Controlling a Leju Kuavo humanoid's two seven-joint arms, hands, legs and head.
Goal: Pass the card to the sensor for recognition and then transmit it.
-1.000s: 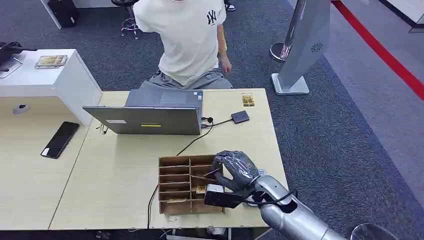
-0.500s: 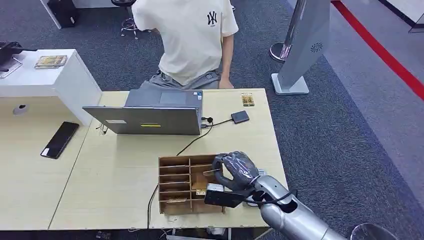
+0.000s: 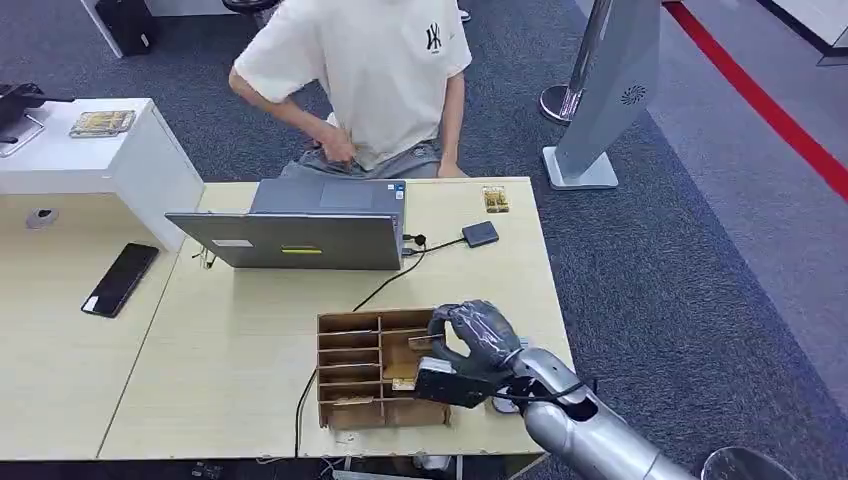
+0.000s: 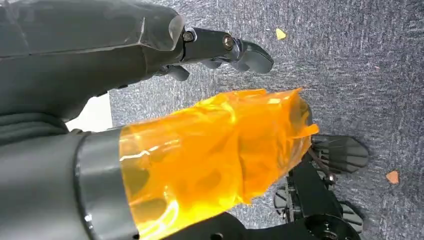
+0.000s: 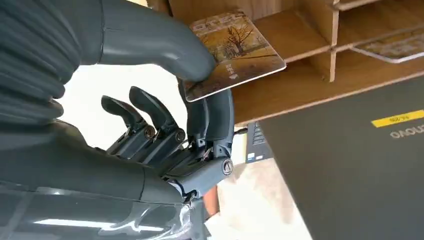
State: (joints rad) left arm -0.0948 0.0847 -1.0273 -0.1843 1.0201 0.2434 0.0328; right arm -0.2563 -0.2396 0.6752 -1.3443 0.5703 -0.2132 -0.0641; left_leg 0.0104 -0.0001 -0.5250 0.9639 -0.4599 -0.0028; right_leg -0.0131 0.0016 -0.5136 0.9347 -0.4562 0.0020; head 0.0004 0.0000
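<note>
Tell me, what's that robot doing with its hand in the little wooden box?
The robot's right hand is at the wooden slotted box on the table, pinching a yellowish picture card between its thumb and fingers at the box's slots. More cards lie in other slots. Its left hand hangs over the carpet, holding nothing. Across the table, a person sits behind a grey laptop. A small dark pad, maybe the card sensor, and another card lie beside the laptop.
</note>
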